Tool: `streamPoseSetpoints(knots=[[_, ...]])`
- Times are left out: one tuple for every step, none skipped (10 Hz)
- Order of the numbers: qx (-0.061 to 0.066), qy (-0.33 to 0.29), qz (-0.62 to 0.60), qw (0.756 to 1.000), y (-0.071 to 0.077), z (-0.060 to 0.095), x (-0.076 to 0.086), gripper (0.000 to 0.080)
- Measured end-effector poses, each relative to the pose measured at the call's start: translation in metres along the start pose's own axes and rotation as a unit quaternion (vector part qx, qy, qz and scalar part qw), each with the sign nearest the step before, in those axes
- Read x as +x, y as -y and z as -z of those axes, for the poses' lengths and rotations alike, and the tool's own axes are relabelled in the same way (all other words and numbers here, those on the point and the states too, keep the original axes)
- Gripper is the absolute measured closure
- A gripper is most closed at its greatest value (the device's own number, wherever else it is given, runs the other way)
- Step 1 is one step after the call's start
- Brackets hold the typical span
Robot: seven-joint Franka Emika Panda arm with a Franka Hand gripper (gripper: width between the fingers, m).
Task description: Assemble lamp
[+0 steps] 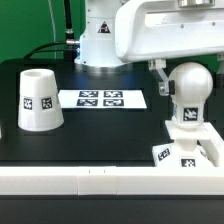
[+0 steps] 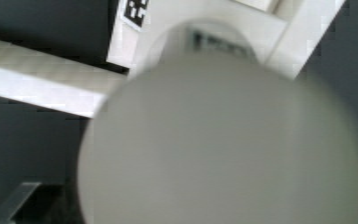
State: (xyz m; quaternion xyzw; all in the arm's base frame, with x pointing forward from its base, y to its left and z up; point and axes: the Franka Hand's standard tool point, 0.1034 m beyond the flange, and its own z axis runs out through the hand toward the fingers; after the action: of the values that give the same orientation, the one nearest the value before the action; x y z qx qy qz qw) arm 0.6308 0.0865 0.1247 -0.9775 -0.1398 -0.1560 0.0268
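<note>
The white round bulb (image 1: 189,88) stands upright with its neck in the flat stepped base (image 1: 186,152) at the exterior view's right, by the front rail. My gripper (image 1: 186,80) comes down from above and straddles the bulb's head, with one dark finger (image 1: 160,80) at its side. The jaws are open around the bulb. In the wrist view the blurred bulb (image 2: 220,140) fills most of the picture. The tapered shade (image 1: 38,99) stands alone at the exterior view's left.
The marker board (image 1: 101,98) lies flat in the middle of the black table between the shade and the bulb. A white rail (image 1: 90,178) runs along the table's front edge. The robot's base (image 1: 100,40) stands behind.
</note>
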Motion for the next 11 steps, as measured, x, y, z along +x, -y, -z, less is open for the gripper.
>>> streamPoseSetpoints(knots=[[-0.001, -0.002, 0.000, 1.000, 0.000, 0.003, 0.002, 0.0102], [-0.001, -0.003, 0.000, 1.000, -0.001, 0.006, 0.003, 0.0102], [-0.001, -0.004, 0.000, 1.000, -0.001, 0.010, 0.004, 0.0101], [-0.001, -0.002, 0.001, 1.000, -0.001, 0.015, 0.006, 0.0101], [0.001, 0.007, 0.001, 1.000, 0.000, 0.024, 0.007, 0.0101], [0.002, 0.008, 0.002, 1.000, 0.000, 0.030, 0.011, 0.0101], [0.002, 0.007, 0.001, 1.000, 0.000, 0.026, 0.010, 0.0101], [0.004, 0.015, 0.001, 1.000, 0.001, 0.025, 0.007, 0.0101], [0.005, 0.020, 0.001, 1.000, 0.001, 0.025, 0.007, 0.0101], [0.005, 0.022, 0.001, 1.000, 0.000, 0.023, 0.006, 0.0101], [0.006, 0.030, 0.000, 1.000, -0.002, 0.019, 0.001, 0.0101]])
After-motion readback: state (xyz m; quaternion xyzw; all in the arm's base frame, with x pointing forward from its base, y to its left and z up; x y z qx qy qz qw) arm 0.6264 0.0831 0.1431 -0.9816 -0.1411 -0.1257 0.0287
